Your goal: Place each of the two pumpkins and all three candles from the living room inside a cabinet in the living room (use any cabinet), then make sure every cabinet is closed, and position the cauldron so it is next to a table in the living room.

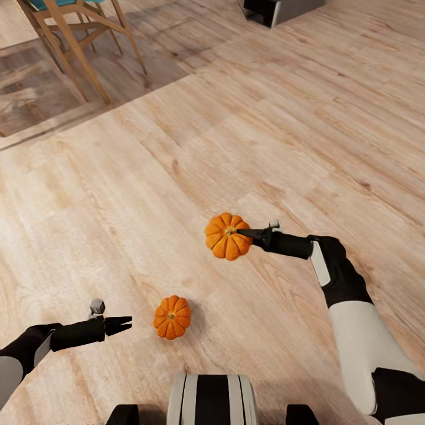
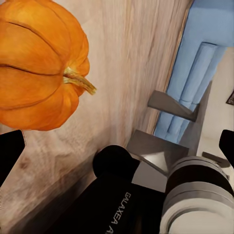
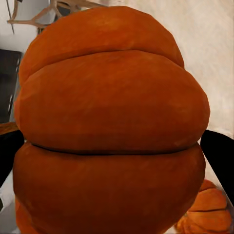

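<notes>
My right gripper (image 1: pixel 247 232) is clamped on a pumpkin (image 1: pixel 228 236), its fingers (image 1: pixel 252 233) pressed against the ribbed orange side, and I hold it off the wooden floor (image 1: pixel 236 118) in front of me. In the right wrist view that pumpkin (image 3: pixel 111 126) bulges between the two dark fingers (image 3: pixel 219 156), and part of the other pumpkin (image 3: pixel 207 212) peeks out on the floor past it.

The second pumpkin (image 1: pixel 172 317) sits on the floor near my base (image 1: pixel 212 398), stem up, just beside my left gripper (image 1: pixel 125 323) but not touching it. My left fingers (image 1: pixel 118 324) are spread apart and hold nothing; they point at the pumpkin from the left. In the left wrist view this pumpkin (image 2: pixel 41 66) lies close ahead with its curved stem (image 2: pixel 80 80) showing, at the picture's upper left, beyond the left finger tip.

Farther off, a wooden chair (image 1: pixel 82 35) with a teal seat stands on a darker rug (image 1: pixel 35 88), and a dark and grey box-like object (image 1: pixel 277 9) rests on the floor at the far edge.
</notes>
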Motion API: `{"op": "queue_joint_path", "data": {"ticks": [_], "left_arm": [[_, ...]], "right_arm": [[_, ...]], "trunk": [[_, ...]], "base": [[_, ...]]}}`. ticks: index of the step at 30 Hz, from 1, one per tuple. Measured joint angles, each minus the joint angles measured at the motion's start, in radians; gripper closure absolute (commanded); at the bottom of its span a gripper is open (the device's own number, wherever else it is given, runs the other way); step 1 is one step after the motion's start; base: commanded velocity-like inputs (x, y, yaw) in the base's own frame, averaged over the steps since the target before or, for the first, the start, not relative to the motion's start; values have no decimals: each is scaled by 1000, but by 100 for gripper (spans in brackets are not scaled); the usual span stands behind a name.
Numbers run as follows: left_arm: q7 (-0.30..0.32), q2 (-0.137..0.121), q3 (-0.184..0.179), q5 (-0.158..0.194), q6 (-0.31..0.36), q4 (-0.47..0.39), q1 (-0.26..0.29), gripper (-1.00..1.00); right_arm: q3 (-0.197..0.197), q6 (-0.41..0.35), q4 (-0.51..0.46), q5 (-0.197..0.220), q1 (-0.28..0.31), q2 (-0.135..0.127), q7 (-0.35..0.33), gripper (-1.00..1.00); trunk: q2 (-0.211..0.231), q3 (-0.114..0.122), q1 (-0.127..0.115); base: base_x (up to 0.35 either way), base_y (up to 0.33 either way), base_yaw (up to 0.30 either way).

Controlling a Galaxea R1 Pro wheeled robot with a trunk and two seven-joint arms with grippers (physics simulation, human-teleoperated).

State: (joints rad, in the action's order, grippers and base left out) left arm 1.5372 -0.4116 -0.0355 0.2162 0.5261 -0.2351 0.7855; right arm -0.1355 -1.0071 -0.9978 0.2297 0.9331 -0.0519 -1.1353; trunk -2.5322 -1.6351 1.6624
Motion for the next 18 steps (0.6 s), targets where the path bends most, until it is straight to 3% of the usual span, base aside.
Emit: {"op": "queue_joint_path", "data": {"ticks": [3,8,18], "left_arm": [[1,-3,0,0,0,-4,0,-100],[-10,-5,0,0,0,-3,0,-100],[-17,-4,0,0,-3,-4,0,-100]], "right_arm": [[43,3,8,-1,-4,10,3,100],[60,1,9,1,-6,80,15,100],[62,2,10,4,-7,93,16,100]], "trunk": [[-1,-12,1],[-2,-31,4],[-4,-70,8]], "base": [[0,0,0],[0,0,0],[0,0,0]]}}
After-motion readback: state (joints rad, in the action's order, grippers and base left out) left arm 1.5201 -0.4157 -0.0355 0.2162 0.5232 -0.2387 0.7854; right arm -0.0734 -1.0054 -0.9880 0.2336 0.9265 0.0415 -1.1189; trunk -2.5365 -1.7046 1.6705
